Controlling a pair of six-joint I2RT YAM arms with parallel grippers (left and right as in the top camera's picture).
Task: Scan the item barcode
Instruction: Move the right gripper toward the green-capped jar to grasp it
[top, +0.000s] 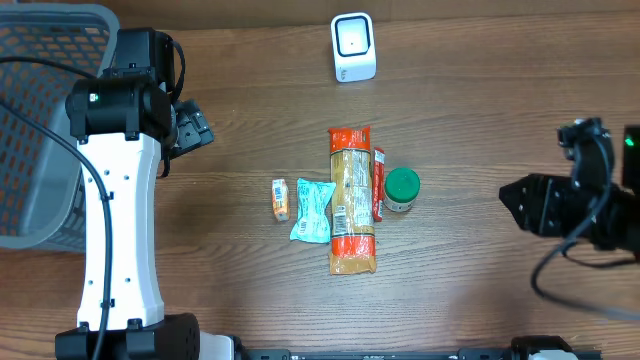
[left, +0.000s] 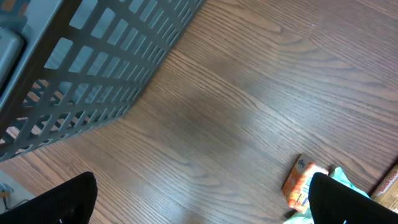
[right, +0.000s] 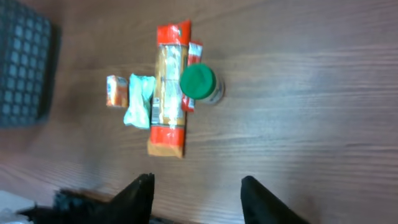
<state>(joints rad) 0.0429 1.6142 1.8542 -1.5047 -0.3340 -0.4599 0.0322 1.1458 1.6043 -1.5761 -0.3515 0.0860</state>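
Note:
Several items lie in a row mid-table: a small orange pack (top: 281, 199), a teal packet (top: 312, 211), a long orange pasta bag (top: 352, 200), a thin red stick pack (top: 379, 183) and a green-lidded jar (top: 402, 188). A white scanner (top: 353, 47) stands at the far edge. My left gripper (top: 197, 128) hovers open left of the items, and its wrist view shows the orange pack (left: 303, 182) by its right finger. My right gripper (top: 512, 197) is to the right of the jar (right: 200, 82), jaws apart over bare wood with nothing between them.
A grey mesh basket (top: 40, 120) fills the table's left end, close behind the left arm, and shows in the left wrist view too (left: 93, 68). Bare wood lies between the items and each gripper.

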